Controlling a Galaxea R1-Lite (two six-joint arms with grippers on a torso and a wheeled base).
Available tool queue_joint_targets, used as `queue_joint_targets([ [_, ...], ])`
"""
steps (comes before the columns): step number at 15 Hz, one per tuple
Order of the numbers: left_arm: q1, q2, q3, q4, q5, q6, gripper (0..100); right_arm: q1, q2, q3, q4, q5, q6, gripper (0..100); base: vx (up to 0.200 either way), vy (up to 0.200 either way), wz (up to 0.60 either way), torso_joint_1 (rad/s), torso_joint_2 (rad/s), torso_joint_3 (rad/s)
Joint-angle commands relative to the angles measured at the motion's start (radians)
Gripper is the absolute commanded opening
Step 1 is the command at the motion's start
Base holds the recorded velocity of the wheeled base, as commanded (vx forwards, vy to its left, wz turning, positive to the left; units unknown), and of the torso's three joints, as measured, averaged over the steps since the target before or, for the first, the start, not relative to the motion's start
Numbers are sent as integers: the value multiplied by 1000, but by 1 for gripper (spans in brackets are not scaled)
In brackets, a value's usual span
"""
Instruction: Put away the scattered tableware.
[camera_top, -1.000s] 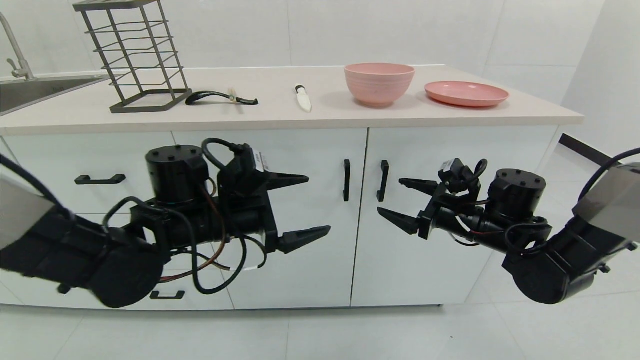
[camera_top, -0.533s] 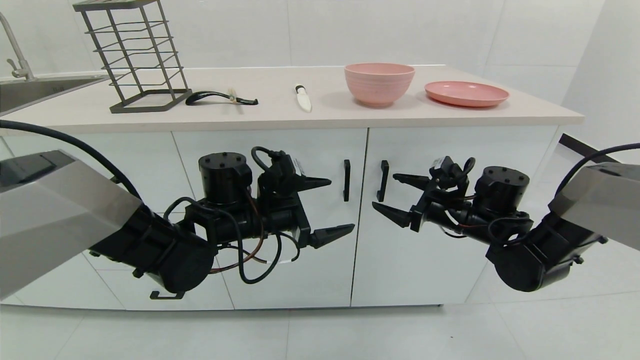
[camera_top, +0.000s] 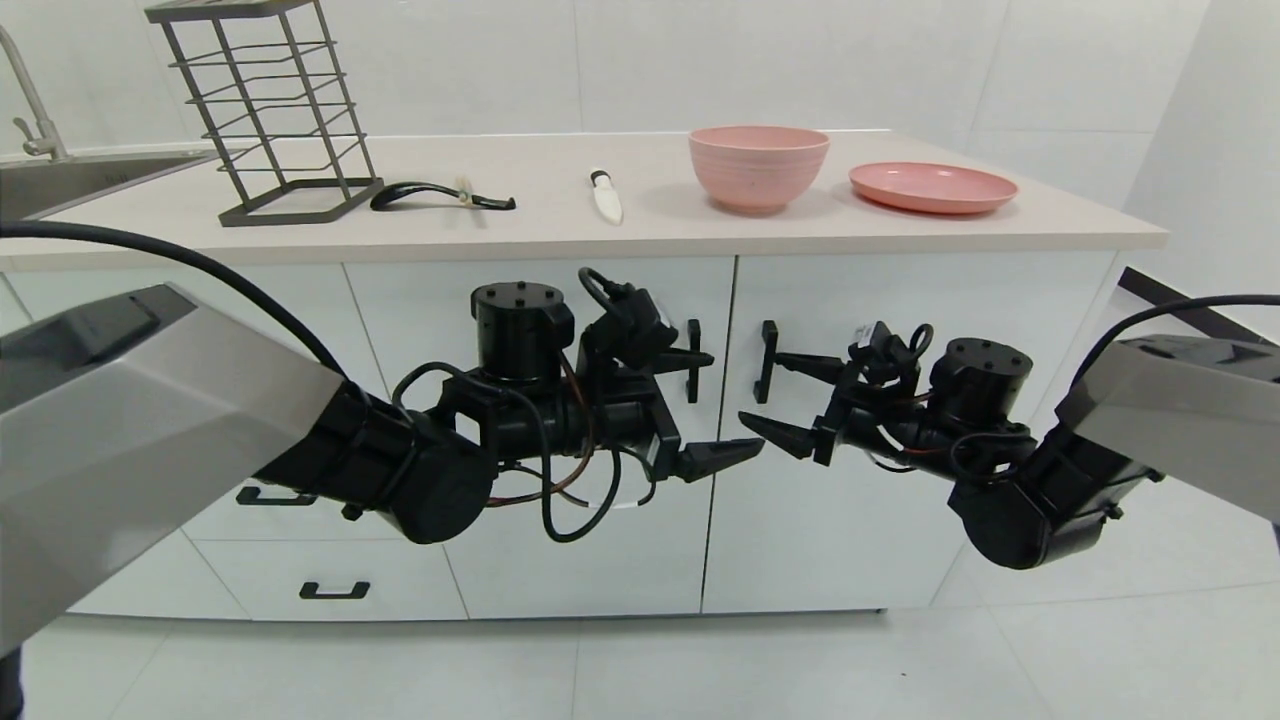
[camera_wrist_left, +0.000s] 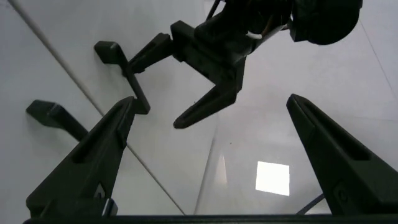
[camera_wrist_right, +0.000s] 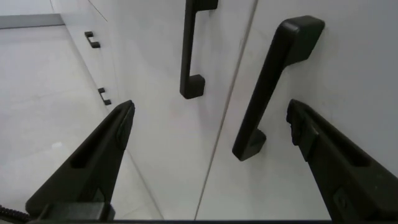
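On the counter stand a pink bowl and, to its right, a pink plate. A white knife lies left of the bowl, and a black spoon lies beside the dark wire dish rack. Both grippers hang below the counter, in front of the white cabinet doors. My left gripper is open and holds nothing. My right gripper is open too, facing the left one with their tips close together. The right gripper also appears in the left wrist view.
Two black vertical door handles sit at the cabinet's middle seam, just behind the grippers. They show close up as handles in the right wrist view. A sink is at the counter's far left. Drawer pulls sit low on the left.
The left arm has swung right, bringing its gripper up to the door handles. The right gripper has shifted a little left. The tableware has not moved.
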Motion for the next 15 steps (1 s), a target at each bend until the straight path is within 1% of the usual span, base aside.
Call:
queue_joint_targets([
  [1, -2, 8, -39, 6, 39, -20, 100, 0, 21, -39, -1, 3, -1, 100, 0, 0, 0, 0, 0, 0],
  [2, 1, 13, -47, 4, 46, -31, 100, 0, 26, -56, -1, 7, 1, 100, 0, 0, 0, 0, 0, 0],
  [3, 4, 22, -64, 0, 48, -46, 100, 0, 42, -82, -1, 41, -1, 100, 0, 0, 0, 0, 0, 0],
  [4, 7, 34, -78, -3, 49, -58, 100, 1, 59, -97, -2, 104, -1, 100, 0, 0, 0, 0, 0, 0],
  [5, 7, 39, -81, -5, 49, -65, 100, 3, 66, -102, -7, 125, -1, 100, 0, 0, 0, 0, 0, 0],
  [6, 7, 48, -88, -6, 49, -78, 100, 0, 70, -105, -21, 167, 1, 100, 0, 0, 0, 0, 0, 0],
  [7, 7, 51, -94, -8, 49, -80, 100, -9, 69, -99, -22, 234, -2, 100, 0, 0, 0, 0, 0, 0],
  [8, 7, 53, -94, -8, 49, -81, 100, -20, 64, -91, -25, 279, -4, 100, 0, 0, 0, 0, 0, 0],
  [9, 7, 53, -94, -8, 49, -81, 100, -22, 62, -91, -25, 282, -4, 100, 0, 0, 0, 0, 0, 0],
  [10, 11, 56, -93, -8, 43, -74, 100, -42, 38, -59, -48, 326, -2, 100, 0, 0, 0, 0, 0, 0],
  [11, 19, 64, -94, -9, 40, -66, 100, -52, 6, -15, -51, 331, -4, 100, 0, 0, 0, 0, 0, 0],
  [12, 21, 70, -96, -11, 34, -52, 100, -63, -53, 76, -59, 357, -7, 100, 0, 0, 0, 0, 0, 0],
  [13, 19, 77, -99, -12, 26, -49, 100, -66, -102, 142, -62, 379, -15, 100, 0, 0, 0, 0, 0, 0],
  [14, 15, 94, -116, -34, -1, -48, 100, -74, -145, 197, -62, 389, -16, 100, 0, 0, 0, 0, 0, 0],
  [15, 13, 107, -125, -51, -12, -48, 100, -77, -163, 219, -62, 397, -16, 100, 0, 0, 0, 0, 0, 0],
])
